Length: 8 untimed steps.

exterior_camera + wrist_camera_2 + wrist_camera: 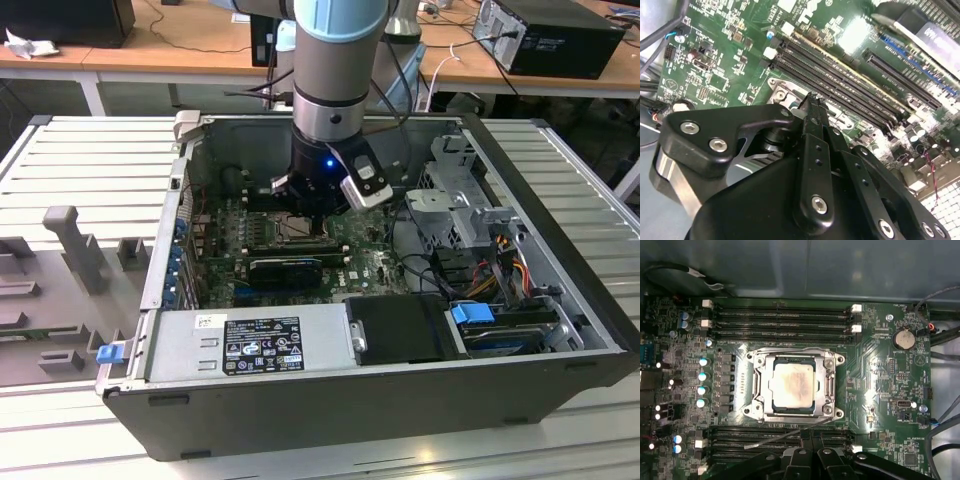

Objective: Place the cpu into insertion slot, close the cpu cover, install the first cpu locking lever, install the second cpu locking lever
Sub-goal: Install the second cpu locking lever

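Right at the jaws, in the first wrist view, the gripper (812,447) has its two fingers pressed together with nothing visibly pinched between them. They hang over the nearer bank of memory slots (755,446). A thin wire locking lever (772,439) runs aslant across that bank, one end just beside the fingertips, and it looks loose rather than hooked down.

Just beyond the jaws lies the insertion slot (751,412), with the cpu (792,385) seated flat inside it, pale face up. The cpu cover (790,356) lies down around the chip, which shows through its cut-out. So the first two steps look done. At least one lever seems left to latch. Whether the other lever is already home cannot be told from these pictures.

To one side of the socket stands a row of capacitors (702,375), close to its rim. To the other side the green board is low and fairly bare as far as the coin battery (903,338). Past the socket, farther from the jaws, the second bank of memory slots (780,320) runs along the board, and behind it rises the case wall (790,270).

In the exterior view the gripper (305,205) reaches down inside the open computer case (560,200), whose walls, drive cage (455,190) and loose cables (505,250) hem in sideways travel. Straight above the jaws the way is open.
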Each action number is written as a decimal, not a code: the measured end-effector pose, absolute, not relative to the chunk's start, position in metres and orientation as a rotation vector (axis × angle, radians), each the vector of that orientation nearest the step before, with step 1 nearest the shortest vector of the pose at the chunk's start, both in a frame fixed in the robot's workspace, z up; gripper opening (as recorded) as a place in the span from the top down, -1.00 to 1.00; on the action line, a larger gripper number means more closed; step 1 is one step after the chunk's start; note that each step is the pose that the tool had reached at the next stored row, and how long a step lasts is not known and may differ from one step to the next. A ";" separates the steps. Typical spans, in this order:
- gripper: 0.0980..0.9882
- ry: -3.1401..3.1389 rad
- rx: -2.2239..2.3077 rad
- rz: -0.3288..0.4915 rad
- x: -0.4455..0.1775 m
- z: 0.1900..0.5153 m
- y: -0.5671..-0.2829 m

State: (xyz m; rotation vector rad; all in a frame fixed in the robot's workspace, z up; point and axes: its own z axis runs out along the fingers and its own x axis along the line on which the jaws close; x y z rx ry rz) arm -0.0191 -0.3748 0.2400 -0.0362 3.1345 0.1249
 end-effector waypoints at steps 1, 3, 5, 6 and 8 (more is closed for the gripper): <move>0.98 3.135 -0.036 0.125 -0.019 0.240 -0.376; 0.98 3.144 -0.036 0.142 -0.019 0.240 -0.378; 0.98 3.140 -0.055 0.230 -0.029 0.237 -0.382; 0.98 3.140 -0.060 0.231 -0.030 0.236 -0.383; 0.98 3.140 -0.062 0.231 -0.033 0.235 -0.383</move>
